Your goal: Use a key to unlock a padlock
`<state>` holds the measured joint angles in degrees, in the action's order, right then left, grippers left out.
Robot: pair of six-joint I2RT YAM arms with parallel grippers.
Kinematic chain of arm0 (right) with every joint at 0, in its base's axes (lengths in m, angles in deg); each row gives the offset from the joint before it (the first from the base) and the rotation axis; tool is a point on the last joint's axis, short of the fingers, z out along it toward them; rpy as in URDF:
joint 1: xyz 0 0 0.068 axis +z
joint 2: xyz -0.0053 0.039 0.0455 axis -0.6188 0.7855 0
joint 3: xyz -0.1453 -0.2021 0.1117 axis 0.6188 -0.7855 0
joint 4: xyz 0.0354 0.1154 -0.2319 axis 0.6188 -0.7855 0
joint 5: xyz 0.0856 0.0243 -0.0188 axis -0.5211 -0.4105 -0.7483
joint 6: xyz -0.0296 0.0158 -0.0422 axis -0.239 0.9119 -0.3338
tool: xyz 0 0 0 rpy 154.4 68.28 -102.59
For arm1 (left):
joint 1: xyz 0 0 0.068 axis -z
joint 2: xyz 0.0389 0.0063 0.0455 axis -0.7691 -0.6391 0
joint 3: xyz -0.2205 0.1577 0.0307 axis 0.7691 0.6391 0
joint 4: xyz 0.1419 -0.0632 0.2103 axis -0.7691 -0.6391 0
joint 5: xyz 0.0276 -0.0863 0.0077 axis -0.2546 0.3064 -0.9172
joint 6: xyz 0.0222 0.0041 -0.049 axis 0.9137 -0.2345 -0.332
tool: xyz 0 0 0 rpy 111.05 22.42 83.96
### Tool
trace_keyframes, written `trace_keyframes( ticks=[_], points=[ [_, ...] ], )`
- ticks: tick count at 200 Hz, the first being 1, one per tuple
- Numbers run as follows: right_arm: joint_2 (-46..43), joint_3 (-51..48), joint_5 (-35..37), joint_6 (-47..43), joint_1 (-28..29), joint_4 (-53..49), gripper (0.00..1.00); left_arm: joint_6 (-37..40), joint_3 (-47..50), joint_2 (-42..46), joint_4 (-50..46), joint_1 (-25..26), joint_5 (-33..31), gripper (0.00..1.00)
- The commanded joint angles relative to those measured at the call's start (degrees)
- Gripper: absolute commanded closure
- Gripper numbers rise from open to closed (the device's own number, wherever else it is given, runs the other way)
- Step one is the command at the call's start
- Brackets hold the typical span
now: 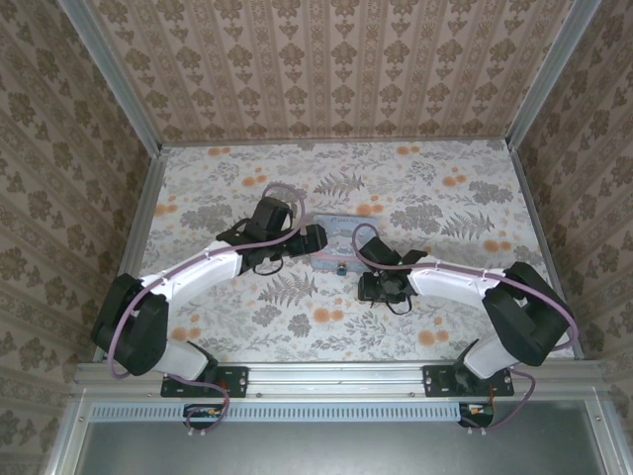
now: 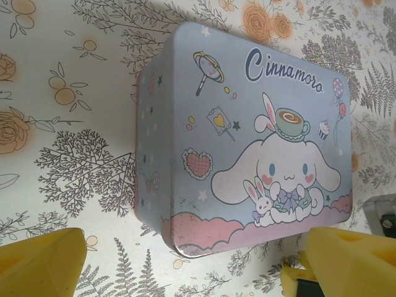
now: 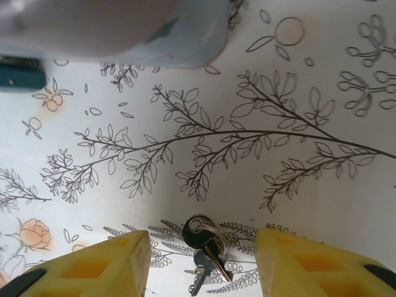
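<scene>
Right tool point(image 3: 203, 249) spread over keys point(image 3: 199, 232), cartoon tin point(image 2: 247, 136) seen from left wrist

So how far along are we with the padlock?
Nothing looks done yet. In hand: the right gripper is open, astride the small silver keys on a ring lying on the floral table. The left gripper hovers open over the pastel cartoon tin. Left: grasp a key, reach the tiny teal padlock, unlock it.

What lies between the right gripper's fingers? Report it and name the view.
A ring of keys lies on the floral table cover between the yellow fingers of the open right gripper, touching neither; the right wrist view shows it.
</scene>
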<state>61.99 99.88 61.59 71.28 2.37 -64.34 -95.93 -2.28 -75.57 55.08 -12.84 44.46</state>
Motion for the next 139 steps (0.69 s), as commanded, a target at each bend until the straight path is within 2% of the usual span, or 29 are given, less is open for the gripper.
trace_keyframes(
  ticks=[1, 37, 90, 119, 139],
  points=[
    [1.49, 1.12, 1.78, -3.2, 0.65, -3.33, 0.52, 0.92, -0.17, -0.28, 0.39, -0.25, 0.71, 0.0],
    [2.17, 0.69, 2.35, -4.29, 0.93, -3.27, 0.54, 0.77, -0.54, -1.58, 0.81, -0.25, 0.88, 0.0],
    [3.96, 1.37, 3.22, -5.45, 1.66, -3.66, 0.63, 0.24, -0.88, -2.75, 1.44, -0.08, 1.32, 0.0],
    [4.45, 1.56, 3.14, -5.71, 2.17, -3.38, 0.76, 0.28, -1.56, -3.19, 1.29, -0.08, 1.32, 0.0],
    [4.44, 1.56, 2.07, -5.21, 2.18, -2.39, 0.91, 0.38, -1.95, -3.79, 1.01, -0.08, 1.82, 0.0]
  ],
)
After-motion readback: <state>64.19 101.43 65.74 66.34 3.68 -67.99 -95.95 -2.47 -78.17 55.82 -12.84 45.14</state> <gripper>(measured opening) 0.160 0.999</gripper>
